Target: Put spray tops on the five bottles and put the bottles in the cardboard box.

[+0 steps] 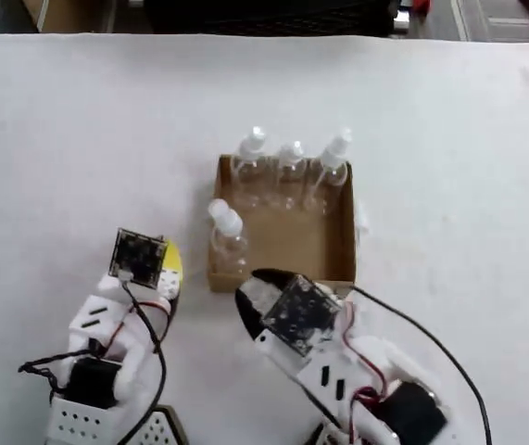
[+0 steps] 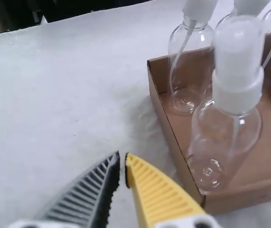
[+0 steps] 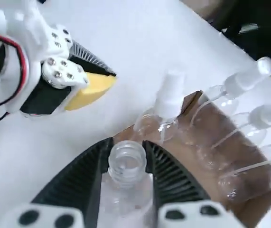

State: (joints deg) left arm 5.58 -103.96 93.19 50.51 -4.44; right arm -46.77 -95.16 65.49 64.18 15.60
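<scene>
My right fingers (image 3: 173, 175) pinch the neck of an uncapped bottle (image 3: 126, 164) near the cardboard box (image 1: 287, 243); my left fingers (image 2: 149, 190) are pressed together above the surface (image 2: 54, 95)

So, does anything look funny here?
Yes. The bottle held in the right end effector has no spray top, so its neck is open. The four bottles standing in the cardboard box all wear theirs.

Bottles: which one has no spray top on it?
The bottle held in the right gripper: its neck is open and bare. The four others stand in the cardboard box, each with a white spray top.
</scene>
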